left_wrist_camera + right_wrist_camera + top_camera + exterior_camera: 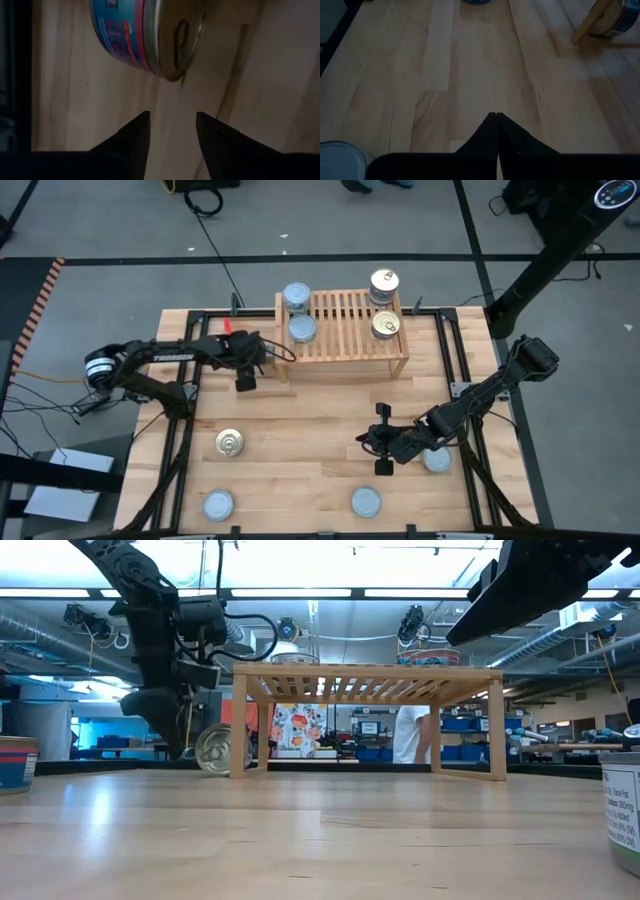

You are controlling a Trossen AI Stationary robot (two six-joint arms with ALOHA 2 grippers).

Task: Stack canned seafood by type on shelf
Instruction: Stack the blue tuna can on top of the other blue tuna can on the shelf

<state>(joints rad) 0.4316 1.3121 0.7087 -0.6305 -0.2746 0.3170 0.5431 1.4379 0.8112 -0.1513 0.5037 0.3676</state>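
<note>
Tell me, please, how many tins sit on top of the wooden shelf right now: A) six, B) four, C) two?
A: the high view shows three tins at the left end of the shelf and three at the right, the back ones stacked two high.

The plank table (310,420) carries the wooden shelf (345,340) and five loose tins (366,502).

Bright from ceiling strip lights (300,592), glaring off the tabletop (150,810); dim and shadowed at both wrists; blurred tin (145,35) close up.
</note>
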